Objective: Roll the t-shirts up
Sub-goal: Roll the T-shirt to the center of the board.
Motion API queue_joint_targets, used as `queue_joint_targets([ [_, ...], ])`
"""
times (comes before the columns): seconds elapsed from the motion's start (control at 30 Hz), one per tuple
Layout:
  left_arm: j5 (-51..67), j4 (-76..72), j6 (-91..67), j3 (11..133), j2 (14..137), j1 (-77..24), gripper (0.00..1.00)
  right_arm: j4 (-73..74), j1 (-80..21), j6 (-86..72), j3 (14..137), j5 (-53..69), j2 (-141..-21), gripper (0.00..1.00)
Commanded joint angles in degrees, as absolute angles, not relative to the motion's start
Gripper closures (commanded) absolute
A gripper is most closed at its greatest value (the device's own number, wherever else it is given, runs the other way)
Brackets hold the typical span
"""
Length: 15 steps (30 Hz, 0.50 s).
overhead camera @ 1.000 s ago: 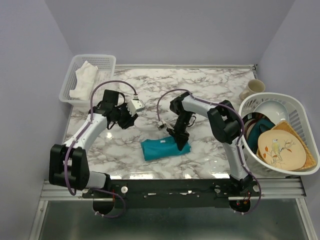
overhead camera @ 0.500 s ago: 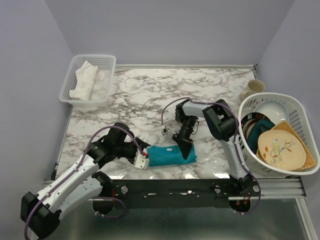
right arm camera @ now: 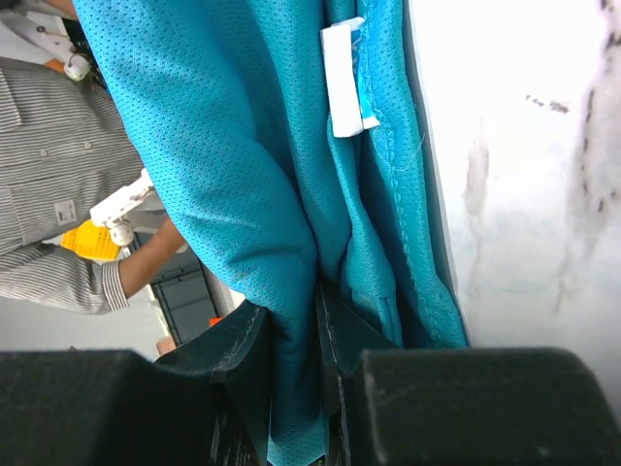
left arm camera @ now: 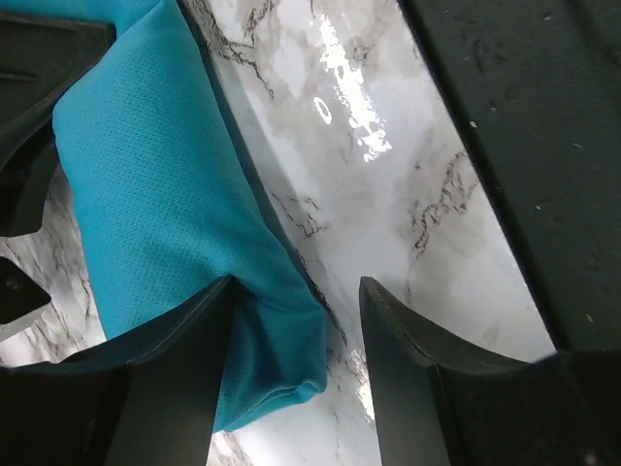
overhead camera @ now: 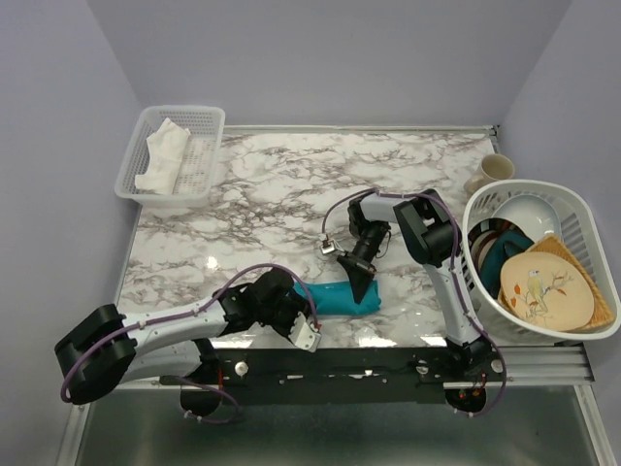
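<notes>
My right end effector (overhead camera: 363, 282) pinches a fold at the 3 o'clock end of the t-shirt (overhead camera: 338, 297), a teal bundle near the 6 o'clock edge of the surface (overhead camera: 291, 184). My left end effector (left arm camera: 296, 291) stands wide astride its 9 o'clock end. I should catch every layer and turn both ends evenly. A second ago my left end effector hung off at 10 o'clock, clear of the cloth.

It looks like a robotics lab's test cell rather than a real home. Plain lavender walls (overhead camera: 320, 58) box in a marble-patterned tabletop (overhead camera: 408, 160), and robot arms (overhead camera: 448, 282) are bolted to an aluminium rail (overhead camera: 543, 367). Household props sit at the sides: a laundry basket (overhead camera: 529, 185) of plates (overhead camera: 545, 291), a mug (overhead camera: 493, 172) and a mesh basket (overhead camera: 131, 157).
</notes>
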<state>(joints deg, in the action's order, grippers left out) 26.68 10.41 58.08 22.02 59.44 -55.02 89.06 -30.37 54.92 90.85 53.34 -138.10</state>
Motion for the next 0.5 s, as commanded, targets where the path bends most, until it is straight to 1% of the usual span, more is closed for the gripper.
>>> queue_joint_targets([
  [0.0, 15.0, -3.2, 54.5, 20.0, 62.8, -58.2, 0.38, 87.5, -30.1, 55.8, 91.8, 50.7, -141.9, 0.71],
  [0.1, 13.3, -3.9, 53.1, 19.9, 61.6, -58.2, 0.38, 87.5, -30.1, 55.5, 91.9, 50.9, -142.1, 0.71],
  [0.17, 12.8, -3.0, 52.5, 20.0, 57.0, -58.2, 0.38, 87.5, -30.1, 55.4, 91.9, 51.0, -142.2, 0.71],
  [0.23, 12.9, -3.2, 52.7, 18.6, 53.4, -58.3, 0.30, 87.5, -30.1, 55.2, 92.0, 50.9, -142.3, 0.71],
  [0.27, 12.6, -3.4, 52.6, 18.0, 51.9, -58.4, 0.19, 87.5, -30.1, 55.1, 92.1, 50.9, -142.2, 0.71],
  [0.3, 12.0, -3.7, 52.9, 17.4, 50.1, -58.6, 0.01, 87.5, -30.1, 55.0, 92.1, 50.9, -142.4, 0.71],
  [0.47, 12.6, 2.1, 49.8, 19.9, 53.8, -58.7, 0.01, 87.5, -30.1, 54.6, 92.5, 50.7, -142.7, 0.70],
])
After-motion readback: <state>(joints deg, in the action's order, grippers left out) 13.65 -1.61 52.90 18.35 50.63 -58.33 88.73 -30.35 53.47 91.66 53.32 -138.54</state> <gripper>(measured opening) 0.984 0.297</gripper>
